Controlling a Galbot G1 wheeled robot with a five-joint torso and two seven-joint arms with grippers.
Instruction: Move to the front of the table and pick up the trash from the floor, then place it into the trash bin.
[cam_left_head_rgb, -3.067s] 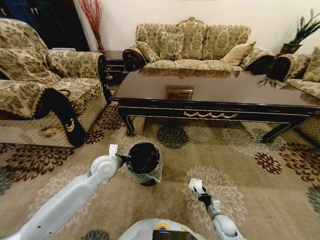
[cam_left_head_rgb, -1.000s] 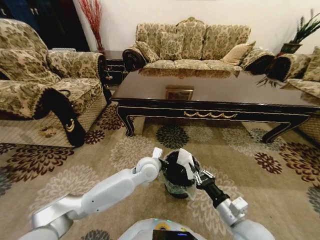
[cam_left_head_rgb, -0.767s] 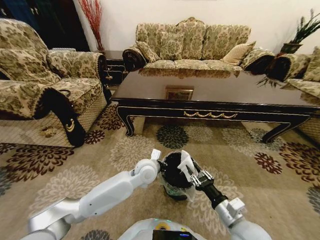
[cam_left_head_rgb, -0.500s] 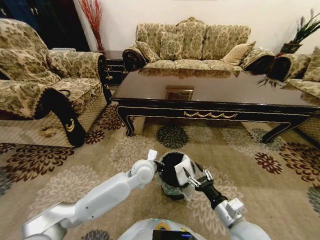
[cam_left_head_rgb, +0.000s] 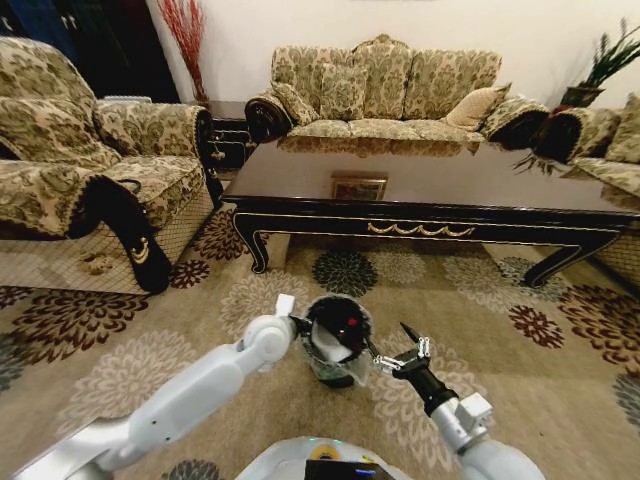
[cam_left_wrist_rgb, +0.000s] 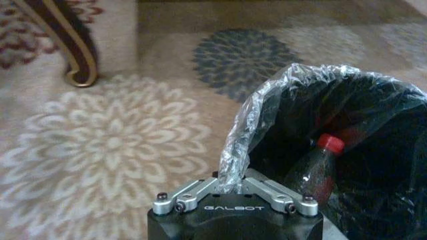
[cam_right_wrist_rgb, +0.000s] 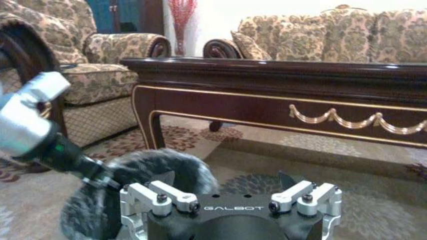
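Paper dropped into the trash bin

Left gripper pinches the bin's liner; right gripper, spread wide and empty beside the bin, should lift clear.

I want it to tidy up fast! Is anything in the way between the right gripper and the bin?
Nothing visible. The right gripper hangs open right beside the bin. The left gripper pinches the liner at the rim on the other side. A bottle and paper lie inside.

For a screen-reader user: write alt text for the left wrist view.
The left end effector grips the clear liner at the rim of the black trash bin, which holds a clear bottle with a red cap. Around it lies tan floral carpet, with a carved table leg beyond.
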